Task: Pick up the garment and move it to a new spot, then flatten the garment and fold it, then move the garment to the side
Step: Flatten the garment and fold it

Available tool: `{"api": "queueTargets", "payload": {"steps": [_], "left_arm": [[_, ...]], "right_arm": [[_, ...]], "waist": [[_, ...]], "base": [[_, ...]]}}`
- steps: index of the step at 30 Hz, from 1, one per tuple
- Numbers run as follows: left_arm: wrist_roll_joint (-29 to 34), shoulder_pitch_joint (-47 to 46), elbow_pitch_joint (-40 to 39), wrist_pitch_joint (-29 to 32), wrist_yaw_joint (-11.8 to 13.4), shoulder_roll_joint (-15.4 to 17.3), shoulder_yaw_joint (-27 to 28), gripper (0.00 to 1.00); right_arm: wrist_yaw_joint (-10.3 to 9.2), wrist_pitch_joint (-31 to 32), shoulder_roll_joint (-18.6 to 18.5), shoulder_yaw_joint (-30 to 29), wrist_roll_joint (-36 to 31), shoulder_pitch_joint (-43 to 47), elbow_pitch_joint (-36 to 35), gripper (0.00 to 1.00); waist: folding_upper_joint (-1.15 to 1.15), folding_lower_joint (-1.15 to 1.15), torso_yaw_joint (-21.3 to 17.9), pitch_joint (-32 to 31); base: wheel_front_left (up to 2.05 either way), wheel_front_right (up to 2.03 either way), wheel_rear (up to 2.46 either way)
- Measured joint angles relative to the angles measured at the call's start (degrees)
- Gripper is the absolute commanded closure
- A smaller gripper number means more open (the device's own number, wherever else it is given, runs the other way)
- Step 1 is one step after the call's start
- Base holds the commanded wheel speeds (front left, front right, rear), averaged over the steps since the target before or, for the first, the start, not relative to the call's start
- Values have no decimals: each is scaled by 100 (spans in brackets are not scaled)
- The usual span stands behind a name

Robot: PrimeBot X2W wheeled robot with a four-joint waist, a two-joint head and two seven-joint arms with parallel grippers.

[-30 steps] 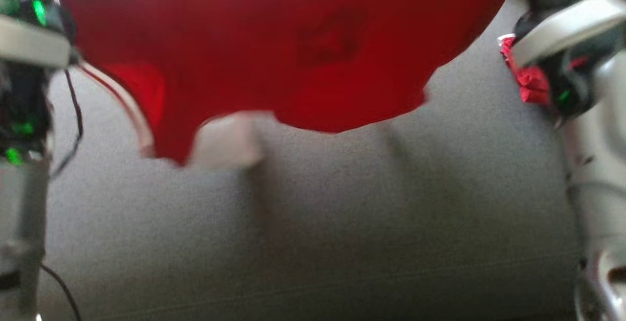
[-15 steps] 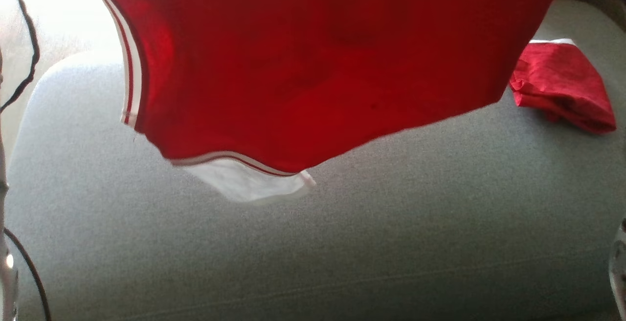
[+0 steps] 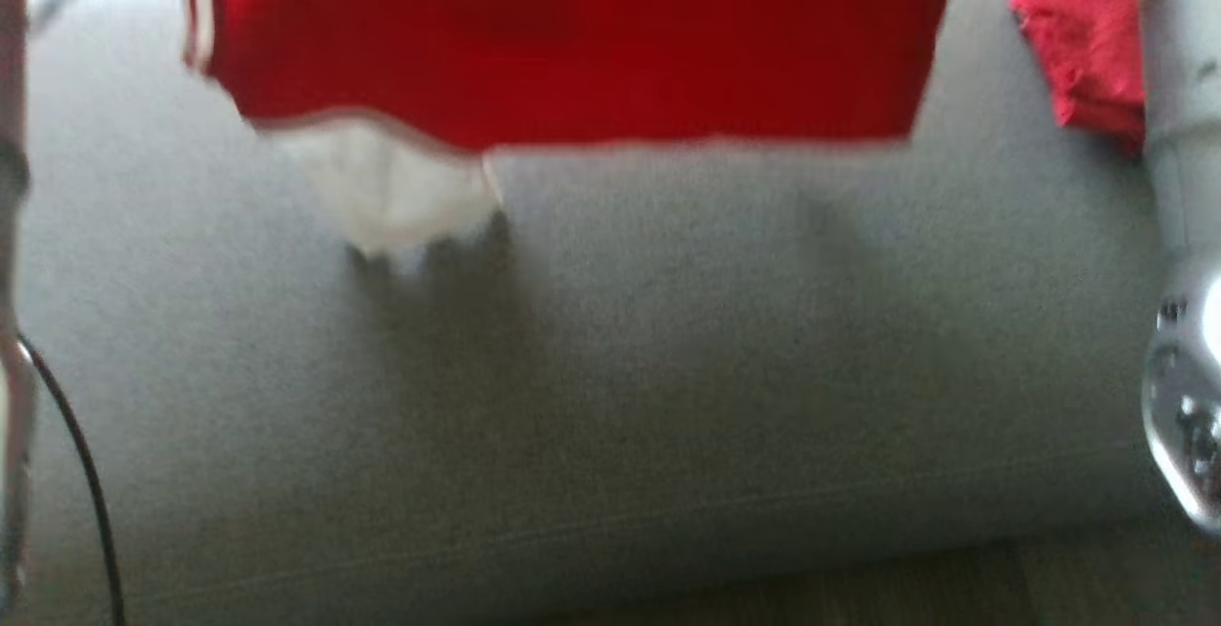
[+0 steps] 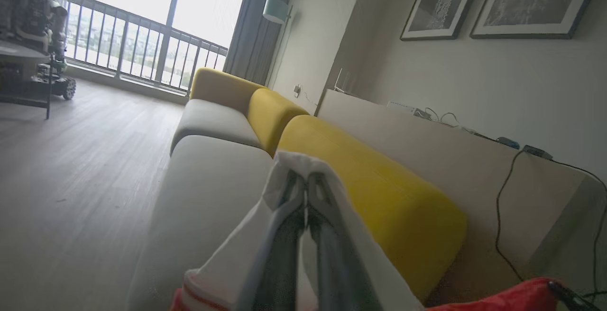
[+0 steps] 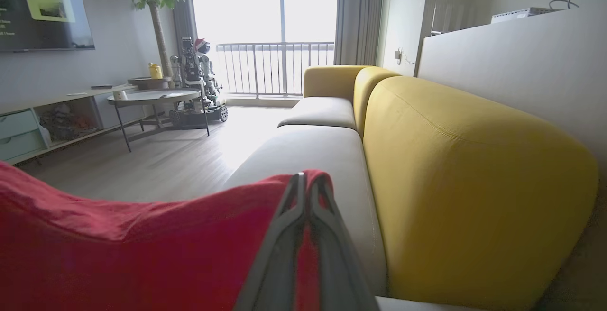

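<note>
The garment is red with a white, red-striped trim and a white panel. It hangs spread above the grey sofa seat, lower edge nearly level, the white panel drooping at the lower left. In the left wrist view my left gripper is shut on the garment's white cloth, which wraps over the fingers. In the right wrist view my right gripper is shut on the garment's red fabric. The head view is blurred.
A second red cloth lies bunched on the seat at the far right, beside my pale right forearm. A black cable hangs at the left. The yellow backrest runs along the seat. A round table stands on the wooden floor.
The head camera has shifted between frames. The garment's lower edge has gone from slanted to nearly level and sits higher in the picture. Both grippers stay shut.
</note>
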Motion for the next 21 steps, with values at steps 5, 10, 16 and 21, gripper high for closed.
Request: {"api": "queueTargets", "payload": {"steps": [5,10,16,21], "left_arm": [[831,-1083,705,-1095,-274,62,-224,100],[1292,-2178,1187,-2142,-582,68,-341,100],[1340,-2140,600,-2257,-745,-51,258,100],[857,-759,-530,-2263,-746,-87,223,100]], "right_arm": [[1,-1077,191,-112,-522,-965,666,100],[1,-1845,233,-428,-1058,-1789,1238,100],[1,-1989,155,-555,-1475,-1876,1341,100],[1,-1989,35,-447,-1523,-1471,1507,100]], "waist": [[0,0,-57,591],[0,1,-129,1279],[0,1,-30,1959],[0,1,259,2204]], "base": [[0,0,0],[0,0,0],[0,0,0],[0,0,0]]}}
